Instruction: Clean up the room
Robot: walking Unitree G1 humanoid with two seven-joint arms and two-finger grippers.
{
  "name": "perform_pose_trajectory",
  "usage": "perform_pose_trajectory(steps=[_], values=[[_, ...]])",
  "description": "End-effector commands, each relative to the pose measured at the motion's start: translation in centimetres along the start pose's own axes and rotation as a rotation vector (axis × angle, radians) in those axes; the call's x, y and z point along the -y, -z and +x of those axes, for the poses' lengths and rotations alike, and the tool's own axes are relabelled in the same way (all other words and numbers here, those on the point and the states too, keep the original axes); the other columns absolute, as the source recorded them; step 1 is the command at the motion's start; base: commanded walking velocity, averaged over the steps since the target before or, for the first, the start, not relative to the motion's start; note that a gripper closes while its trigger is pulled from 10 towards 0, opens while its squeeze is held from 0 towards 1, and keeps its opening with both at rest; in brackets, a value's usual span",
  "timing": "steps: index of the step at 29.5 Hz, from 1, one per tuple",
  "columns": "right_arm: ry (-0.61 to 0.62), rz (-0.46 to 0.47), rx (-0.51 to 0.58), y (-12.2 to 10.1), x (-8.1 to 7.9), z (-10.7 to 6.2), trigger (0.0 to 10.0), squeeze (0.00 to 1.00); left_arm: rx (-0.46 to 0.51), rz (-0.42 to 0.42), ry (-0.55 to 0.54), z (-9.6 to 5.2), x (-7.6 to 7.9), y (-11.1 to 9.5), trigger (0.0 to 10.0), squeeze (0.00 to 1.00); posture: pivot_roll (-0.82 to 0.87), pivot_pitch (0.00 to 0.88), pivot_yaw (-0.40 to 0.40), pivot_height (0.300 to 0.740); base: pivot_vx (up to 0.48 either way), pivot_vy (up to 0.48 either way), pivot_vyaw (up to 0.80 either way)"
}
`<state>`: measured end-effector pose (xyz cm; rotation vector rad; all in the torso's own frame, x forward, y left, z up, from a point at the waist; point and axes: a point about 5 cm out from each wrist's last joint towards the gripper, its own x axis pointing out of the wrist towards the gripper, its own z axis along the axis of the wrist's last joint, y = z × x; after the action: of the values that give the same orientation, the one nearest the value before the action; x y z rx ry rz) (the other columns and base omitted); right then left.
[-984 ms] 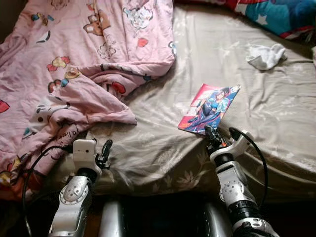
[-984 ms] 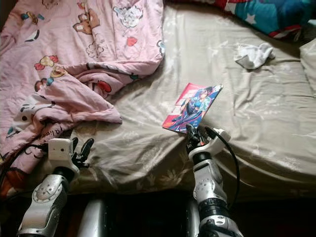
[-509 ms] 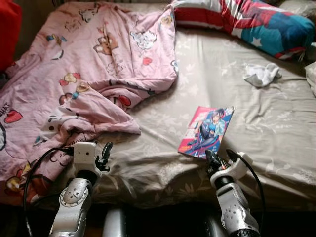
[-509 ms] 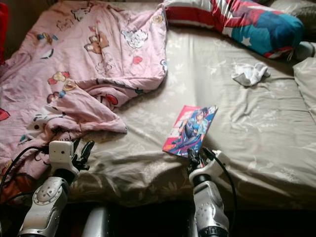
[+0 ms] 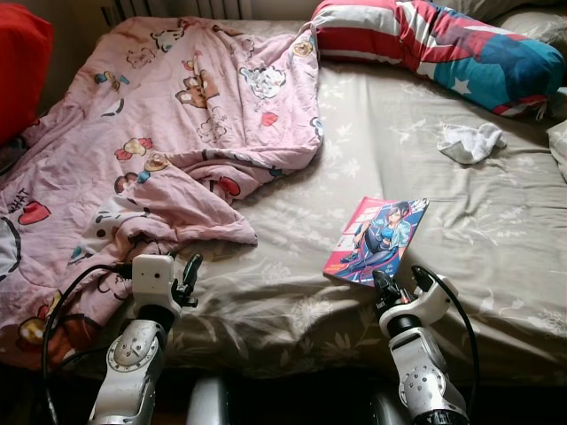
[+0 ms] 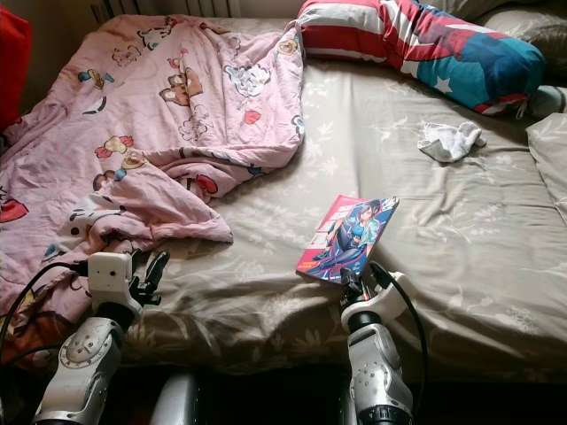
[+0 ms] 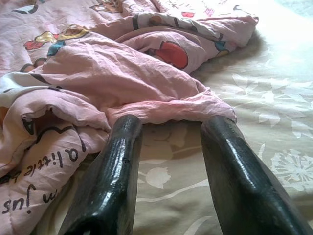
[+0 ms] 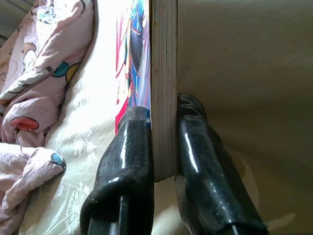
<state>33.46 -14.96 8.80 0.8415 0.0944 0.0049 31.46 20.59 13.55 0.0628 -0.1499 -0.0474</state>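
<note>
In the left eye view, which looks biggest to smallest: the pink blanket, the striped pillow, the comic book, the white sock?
1. Pink blanket
2. Striped pillow
3. Comic book, held by the right gripper
4. White sock
The sock lies farther away, so its place after the book is unsure.

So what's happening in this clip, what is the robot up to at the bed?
The robot stands at the edge of a bed. Its right gripper is shut on the near edge of a comic book, one finger on each side. The left gripper is open and idle, near a crumpled pink blanket. A white cloth and a striped pillow lie further up the bed.
</note>
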Motion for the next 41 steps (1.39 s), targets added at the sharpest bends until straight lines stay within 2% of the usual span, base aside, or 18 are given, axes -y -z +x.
perform_pose_trajectory(steps=[1,4,5,6,7,8,11,12,13,14,20,21,22,31,32,33,34,41], values=[[0.015,0.021,0.036,-0.6,0.2,-0.3,0.0,1.0,-0.023,0.028,-0.006,-0.6,-0.4,0.7,10.0,0.0,0.13,0.216,-0.004,0.583,0.0,0.0,0.0],[0.024,0.021,0.035,-0.5,0.2,-0.3,0.0,1.0,-0.024,0.028,-0.005,-0.6,-0.4,0.7,10.0,0.0,0.13,0.216,-0.004,0.583,0.0,0.0,0.0],[0.037,0.027,0.037,-0.6,0.3,-0.1,0.0,0.07,-0.025,0.028,-0.004,-0.6,-0.4,0.7,10.0,0.0,0.12,0.221,-0.002,0.583,0.0,0.0,0.0],[0.042,0.024,0.037,-0.7,0.3,0.0,4.2,0.0,-0.026,0.028,-0.002,-0.6,-0.3,0.7,10.0,0.0,0.12,0.223,0.0,0.583,0.0,0.0,0.0],[0.044,0.021,0.037,-0.8,0.3,0.0,4.2,0.0,-0.026,0.028,-0.001,-0.6,-0.3,0.7,10.0,0.0,0.12,0.223,0.0,0.583,0.0,0.0,0.0],[0.047,0.01,0.034,-0.8,0.4,0.1,10.0,0.0,-0.027,0.028,-0.001,-0.6,-0.3,0.7,10.0,0.0,0.12,0.224,0.0,0.583,0.0,0.0,0.0],[0.087,-0.02,-0.003,-0.5,1.1,0.3,10.0,0.0,-0.027,0.029,0.0,-0.6,-0.3,0.7,10.0,0.0,0.12,0.225,0.0,0.583,0.0,0.0,0.0],[0.094,-0.014,-0.004,-0.4,1.3,0.3,10.0,0.59,-0.027,0.029,-0.001,-0.7,-0.3,0.7,10.0,0.0,0.13,0.23,0.001,0.583,0.0,0.0,0.0],[0.098,-0.009,-0.003,-0.4,1.4,0.2,10.0,0.59,-0.027,0.03,-0.001,-0.7,-0.3,0.7,10.0,0.0,0.13,0.23,0.001,0.583,0.0,0.0,0.0],[0.101,-0.003,0.0,-0.3,1.4,0.2,10.0,1.0,-0.028,0.031,-0.002,-0.8,-0.4,0.7,10.0,0.0,0.13,0.232,0.002,0.583,0.0,0.0,0.0],[0.106,-0.005,0.001,-0.3,1.4,0.2,10.0,1.0,-0.031,0.032,-0.003,-0.9,-0.5,0.7,10.0,0.0,0.13,0.237,0.006,0.583,0.0,0.0,0.0],[0.11,-0.002,0.0,-0.2,1.5,0.1,10.0,0.22,-0.032,0.033,-0.002,-1.0,-0.5,0.7,10.0,0.0,0.13,0.242,0.009,0.583,0.0,0.0,0.0],[0.117,0.002,-0.003,-0.1,1.6,0.1,10.0,0.05,-0.033,0.033,0.0,-1.0,-0.5,0.8,10.0,0.0,0.13,0.242,0.009,0.583,0.0,0.0,0.0],[0.131,0.02,-0.01,0.3,1.9,0.1,10.0,0.0,-0.038,0.034,0.002,-1.1,-0.5,0.8,10.0,0.0,0.13,0.25,0.012,0.583,0.0,0.0,0.0],[0.126,0.052,-0.01,0.3,1.9,0.3,9.4,0.0,-0.04,0.035,0.002,-1.2,-0.5,0.8,10.0,0.0,0.13,0.252,0.014,0.583,0.0,0.0,0.0],[0.125,0.074,-0.011,0.4,2.0,0.3,1.5,0.0,-0.041,0.036,0.002,-1.2,-0.5,0.9,10.0,0.0,0.13,0.252,0.014,0.583,0.0,0.0,0.0],[0.125,0.092,-0.011,0.4,2.0,0.4,0.0,0.0,-0.042,0.037,0.001,-1.2,-0.5,0.9,10.0,0.0,0.13,0.252,0.014,0.583,0.0,0.0,0.0],[0.122,0.16,-0.012,0.6,1.9,1.0,0.0,0.0,-0.044,0.043,-0.001,-1.3,-0.7,0.8,10.0,0.0,0.15,0.257,0.023,0.583,0.0,0.0,0.0]])
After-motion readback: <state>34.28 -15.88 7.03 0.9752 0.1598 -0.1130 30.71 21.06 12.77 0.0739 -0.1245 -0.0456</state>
